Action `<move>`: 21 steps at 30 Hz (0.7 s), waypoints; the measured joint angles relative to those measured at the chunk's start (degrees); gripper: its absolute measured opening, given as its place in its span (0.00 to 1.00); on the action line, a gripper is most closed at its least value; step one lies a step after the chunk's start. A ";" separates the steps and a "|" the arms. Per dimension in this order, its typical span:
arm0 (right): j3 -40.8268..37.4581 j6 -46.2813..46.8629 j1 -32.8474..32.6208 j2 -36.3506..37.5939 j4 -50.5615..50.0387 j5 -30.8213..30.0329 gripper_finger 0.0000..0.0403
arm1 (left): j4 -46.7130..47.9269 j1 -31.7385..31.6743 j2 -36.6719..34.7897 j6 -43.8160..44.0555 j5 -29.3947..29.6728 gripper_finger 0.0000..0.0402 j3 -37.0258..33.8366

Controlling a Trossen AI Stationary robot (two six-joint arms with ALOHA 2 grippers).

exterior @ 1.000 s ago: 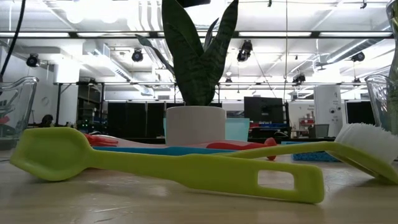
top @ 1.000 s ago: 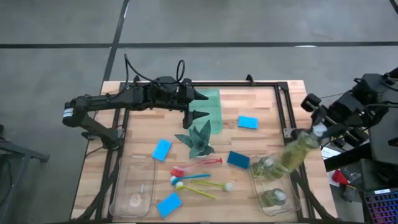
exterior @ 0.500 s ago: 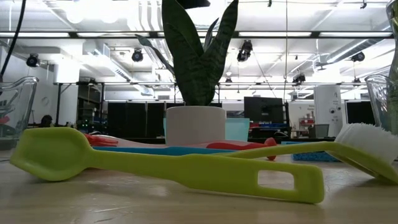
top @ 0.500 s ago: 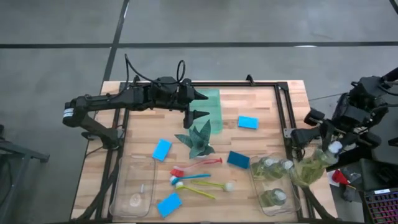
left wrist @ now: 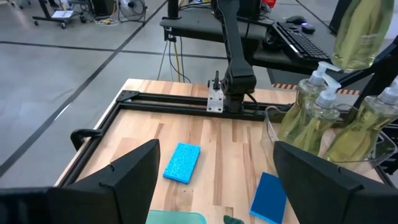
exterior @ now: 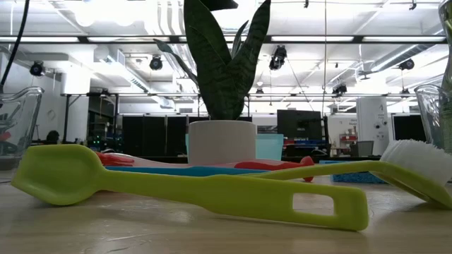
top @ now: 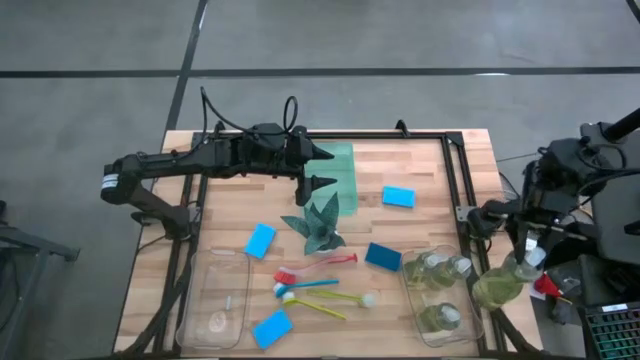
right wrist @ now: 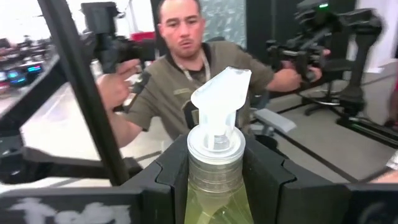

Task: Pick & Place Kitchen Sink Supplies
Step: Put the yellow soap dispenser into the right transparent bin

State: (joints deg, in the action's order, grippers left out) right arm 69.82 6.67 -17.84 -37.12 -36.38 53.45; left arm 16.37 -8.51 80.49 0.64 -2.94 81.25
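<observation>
A soap bottle [top: 500, 285] is hanging at lower right of the high view, just beside the clear bin [top: 478, 325] holding 3 others, likely heading there; the right gripper [top: 527, 252] is clamping its neck, while the left gripper [top: 322, 168] is idling open at upper centre

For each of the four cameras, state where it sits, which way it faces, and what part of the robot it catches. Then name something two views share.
High view: overhead, straight down on the table; both arms, left hand, right hand.
Low view: tabletop level, across the yellow brush and plant; no robot.
Left wrist view: past its open fingers toward a blue sponge.
Right wrist view: its fingers clamp a soap bottle; a person behind.
Shared: that sponge also shows from overhead.
</observation>
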 joint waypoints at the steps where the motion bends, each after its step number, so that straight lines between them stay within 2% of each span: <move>1: -0.80 0.25 -1.12 -0.10 1.25 -0.31 0.27 | 0.00 0.00 0.00 0.06 0.00 0.76 0.00; 4: -3.50 1.37 -5.03 -0.40 5.36 -2.98 0.27 | 0.01 0.00 0.00 0.07 0.07 0.76 0.00; 11: -7.39 0.45 -16.71 -1.92 8.54 -14.87 0.27 | -0.02 0.00 0.02 -0.08 0.07 0.76 0.00; 21: -10.50 -1.29 -38.99 -4.46 11.85 -40.79 0.27 | -0.44 0.02 0.04 0.29 0.04 0.76 -1.58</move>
State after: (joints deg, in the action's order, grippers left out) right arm 59.32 5.39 -56.83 -41.58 -24.53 12.66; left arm 15.93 -8.49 80.53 0.93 -2.90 79.67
